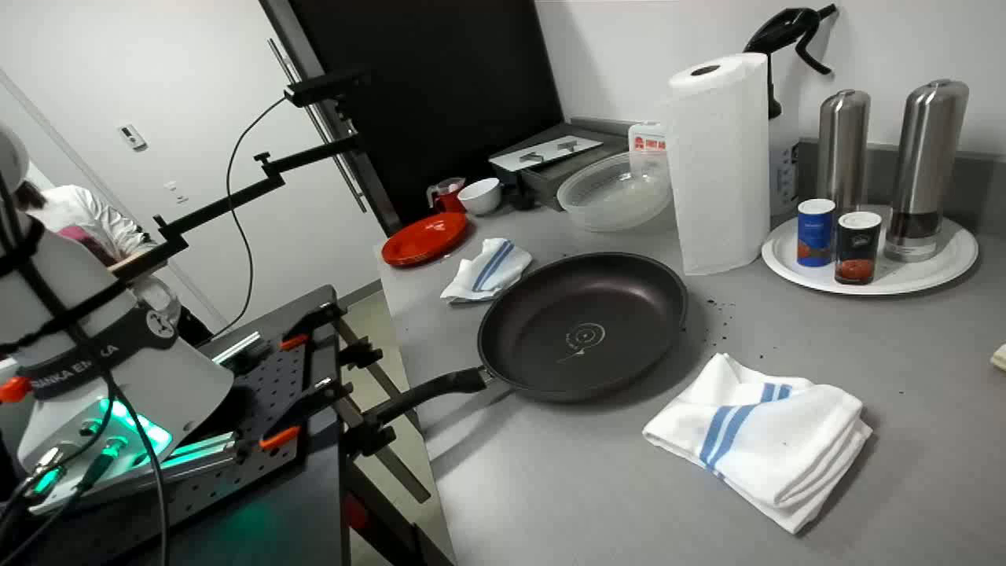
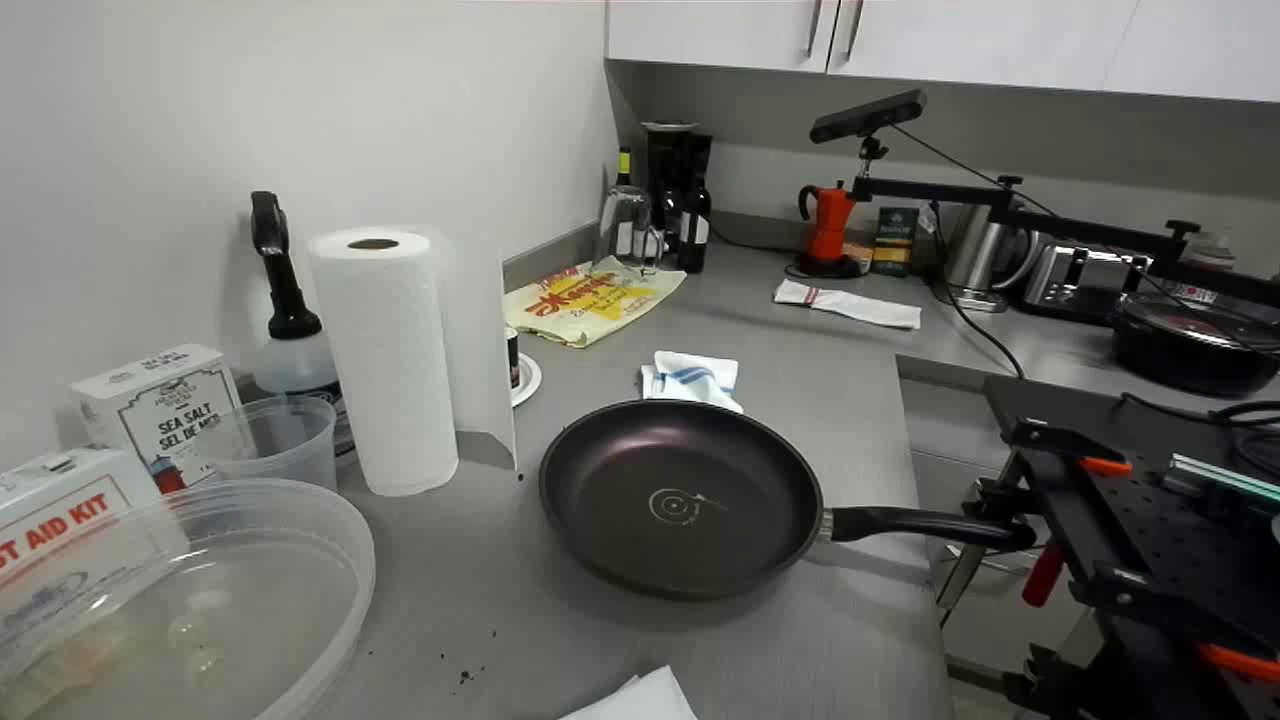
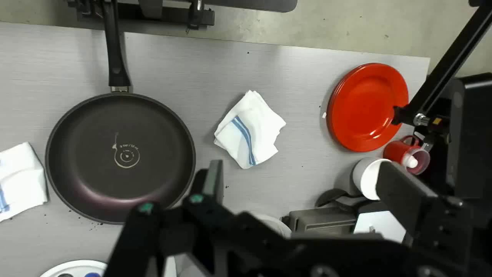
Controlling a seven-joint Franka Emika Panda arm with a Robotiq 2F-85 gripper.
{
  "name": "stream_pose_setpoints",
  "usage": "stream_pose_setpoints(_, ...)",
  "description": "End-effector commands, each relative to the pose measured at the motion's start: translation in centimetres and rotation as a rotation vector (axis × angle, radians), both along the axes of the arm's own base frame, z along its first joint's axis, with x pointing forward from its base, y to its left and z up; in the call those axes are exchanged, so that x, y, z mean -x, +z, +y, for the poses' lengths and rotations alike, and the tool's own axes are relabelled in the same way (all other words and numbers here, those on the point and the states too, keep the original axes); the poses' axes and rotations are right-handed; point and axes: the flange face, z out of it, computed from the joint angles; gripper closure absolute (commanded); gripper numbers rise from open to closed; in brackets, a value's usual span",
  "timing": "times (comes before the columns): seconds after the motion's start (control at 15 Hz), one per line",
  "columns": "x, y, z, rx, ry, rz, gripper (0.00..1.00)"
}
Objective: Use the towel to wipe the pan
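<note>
The dark frying pan (image 1: 581,346) lies on the grey counter in both exterior views (image 2: 680,520), its black handle over the counter edge. It also shows in the wrist view (image 3: 121,157). A small white towel with blue stripes (image 1: 489,271) lies to one side of the pan; it is between pan and red plates in the wrist view (image 3: 250,129). A larger folded white towel with blue stripes (image 1: 758,440) lies on the pan's opposite side (image 3: 21,181). My gripper (image 3: 307,184) is open and empty above the counter, fingers wide apart. It is out of both exterior views.
A paper towel roll (image 1: 719,173) and a clear plastic tub (image 1: 617,200) stand behind the pan. A white plate (image 1: 951,259) holds shakers and mills. Red plates (image 3: 367,107), a white bowl (image 3: 367,177) and a red cup (image 3: 399,150) stand at the counter's end. Dark crumbs lie near the pan.
</note>
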Motion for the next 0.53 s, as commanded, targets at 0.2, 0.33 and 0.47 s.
stream_pose_setpoints(0.2,-0.02,0.09,-0.02,0.0,0.0,0.0,0.0)
stream_pose_setpoints(0.33,-0.02,0.09,-0.02,0.0,0.0,0.0,0.0)
stream_pose_setpoints(0.47,-0.3,-0.07,-0.06,0.001,-0.002,-0.007,0.0)
